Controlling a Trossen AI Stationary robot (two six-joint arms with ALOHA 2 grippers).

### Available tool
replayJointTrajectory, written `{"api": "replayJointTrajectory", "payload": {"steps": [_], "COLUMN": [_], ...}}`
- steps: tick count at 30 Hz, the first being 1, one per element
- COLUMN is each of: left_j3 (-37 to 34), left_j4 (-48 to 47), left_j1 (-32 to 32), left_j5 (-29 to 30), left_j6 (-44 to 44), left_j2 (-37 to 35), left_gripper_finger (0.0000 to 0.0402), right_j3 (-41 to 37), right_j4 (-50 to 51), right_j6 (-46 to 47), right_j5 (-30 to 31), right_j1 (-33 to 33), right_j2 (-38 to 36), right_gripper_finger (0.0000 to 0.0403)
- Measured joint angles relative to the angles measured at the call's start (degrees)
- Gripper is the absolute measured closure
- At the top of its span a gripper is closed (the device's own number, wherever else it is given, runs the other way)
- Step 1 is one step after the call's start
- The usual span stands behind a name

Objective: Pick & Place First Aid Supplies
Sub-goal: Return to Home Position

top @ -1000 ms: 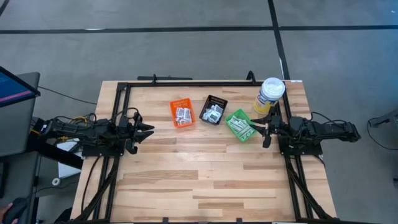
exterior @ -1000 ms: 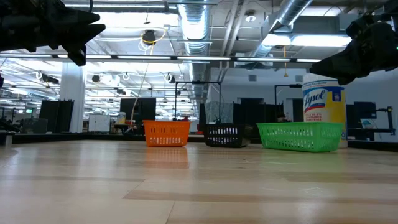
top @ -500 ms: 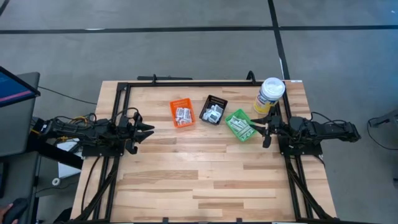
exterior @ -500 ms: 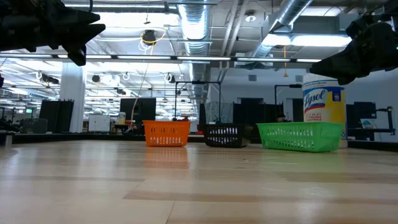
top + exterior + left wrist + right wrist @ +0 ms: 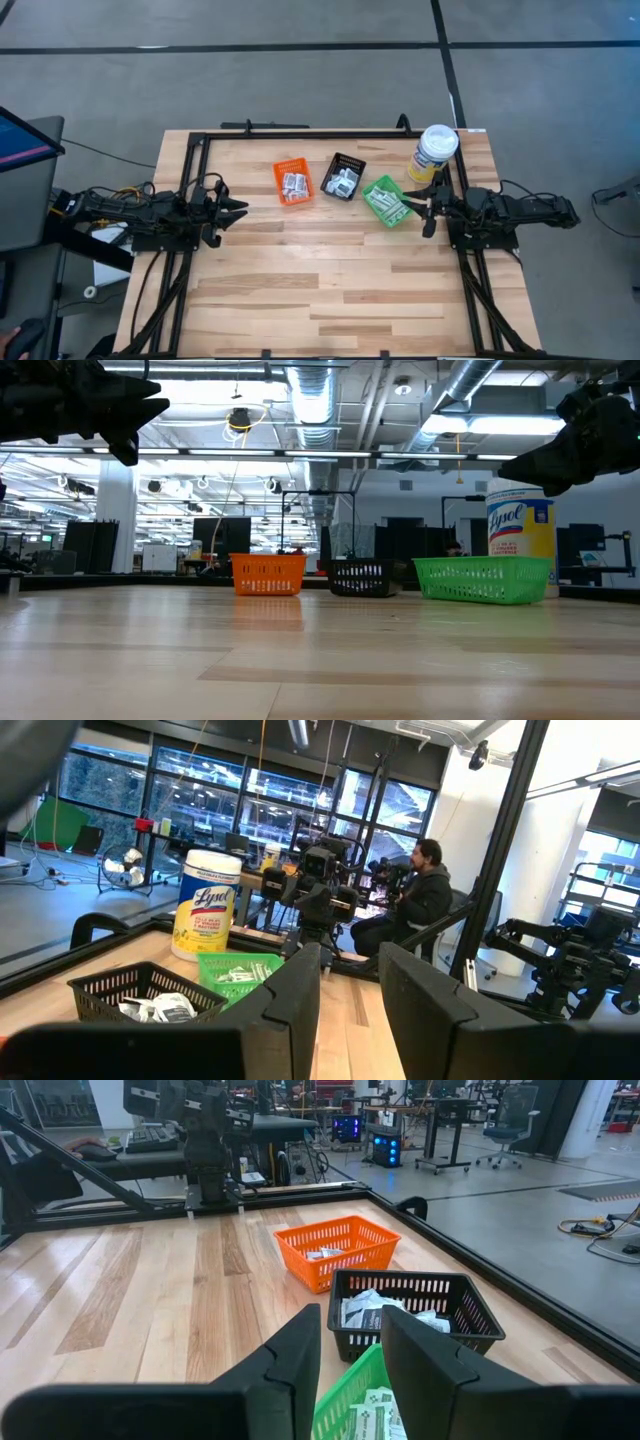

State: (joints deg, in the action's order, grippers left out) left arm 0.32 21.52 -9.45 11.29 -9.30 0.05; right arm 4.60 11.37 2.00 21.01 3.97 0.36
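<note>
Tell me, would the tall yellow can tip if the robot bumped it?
The yellow can stands tall and narrow, so a high bump might tip it. A low nudge would likely slide it across the wooden table.

Robotics lab in an open industrial hall — exposed ceiling ducts [image 5: 312, 400] upper centre, another arm rig [image 5: 565, 948] at right, a seated person [image 5: 420, 905] mid-frame among workstations.

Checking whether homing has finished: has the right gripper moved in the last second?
No. The right gripper stays beside the green basket, near the yellow canister.
</note>
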Motion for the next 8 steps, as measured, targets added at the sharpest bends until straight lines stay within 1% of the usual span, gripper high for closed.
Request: {"api": "replayJointTrajectory", "payload": {"steps": [8], "left_j3": [0.00], "left_j4": [0.00], "left_j1": [-0.01], "left_j5": [0.02], "left_j6": [0.01], "left_j2": [0.00], "left_gripper_finger": [0.0296], "right_j3": [0.00], "right_j4": [0.00], "right_j6": [0.00], "right_j5": [0.00], "right_j1": [0.00], "right_j2": [-0.02], "right_gripper_finger": [0.0301]}}
